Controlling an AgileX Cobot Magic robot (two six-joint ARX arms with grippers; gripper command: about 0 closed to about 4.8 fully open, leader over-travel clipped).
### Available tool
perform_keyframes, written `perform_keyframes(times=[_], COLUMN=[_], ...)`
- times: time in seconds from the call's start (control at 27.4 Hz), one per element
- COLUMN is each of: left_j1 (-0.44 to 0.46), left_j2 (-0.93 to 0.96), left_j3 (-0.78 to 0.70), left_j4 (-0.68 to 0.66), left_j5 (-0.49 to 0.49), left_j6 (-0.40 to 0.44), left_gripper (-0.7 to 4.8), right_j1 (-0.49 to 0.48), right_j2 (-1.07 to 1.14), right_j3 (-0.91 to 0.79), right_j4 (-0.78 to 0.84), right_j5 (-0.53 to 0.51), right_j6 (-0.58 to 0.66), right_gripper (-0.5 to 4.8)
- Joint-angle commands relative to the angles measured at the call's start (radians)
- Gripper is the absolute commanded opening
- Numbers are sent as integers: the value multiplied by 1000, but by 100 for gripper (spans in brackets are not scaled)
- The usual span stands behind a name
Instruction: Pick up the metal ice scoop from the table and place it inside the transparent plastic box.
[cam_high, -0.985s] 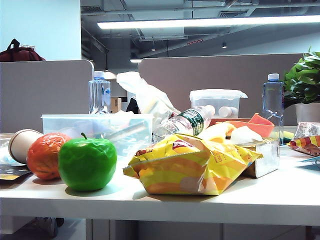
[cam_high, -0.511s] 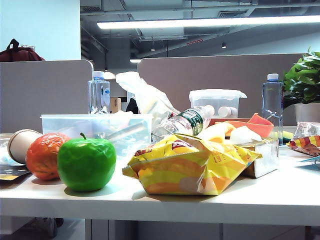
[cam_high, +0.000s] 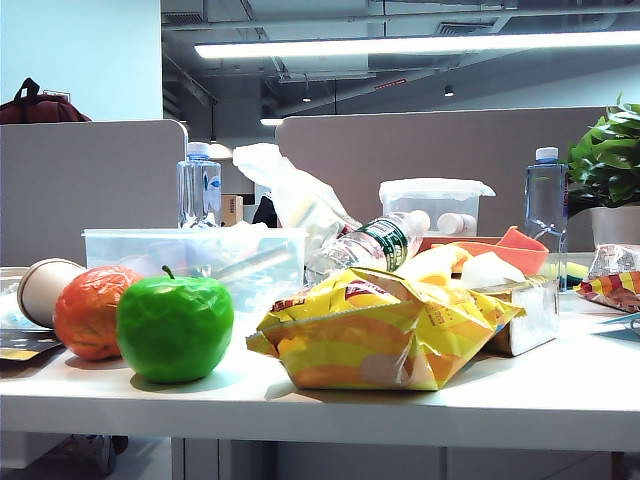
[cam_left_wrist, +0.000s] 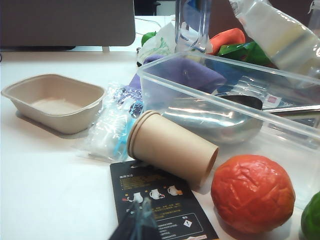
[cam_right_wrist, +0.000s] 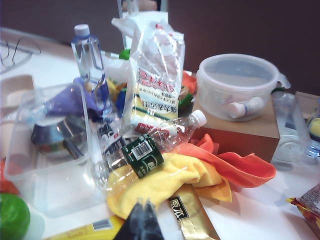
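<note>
My right pincer is pressed shut with nothing in it, raised over the yellow cloth and the lying bottle. My left pincer hangs above the black card; I cannot tell its opening. The metal ice scoop lies inside the transparent plastic box at the worktop's left, behind the paper cup.

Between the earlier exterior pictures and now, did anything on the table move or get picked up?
Nothing visibly changed. The metal ice scoop lies inside the transparent plastic box; the green apple and yellow snack bag sit where they were. Both end effectors, left and right, are shut and empty.
</note>
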Motion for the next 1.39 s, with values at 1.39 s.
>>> perform_keyframes(times=[1.39], left_j1=[31], left_j2=[0], left_j3=[2], left_j4=[5], left_j5=[0], left_j6=[4], left_gripper=[-5], right_j1=[3], right_j2=[-306], right_j3=[-124], right_j4=[30], right_j5=[95], right_j6=[85], right_gripper=[-1])
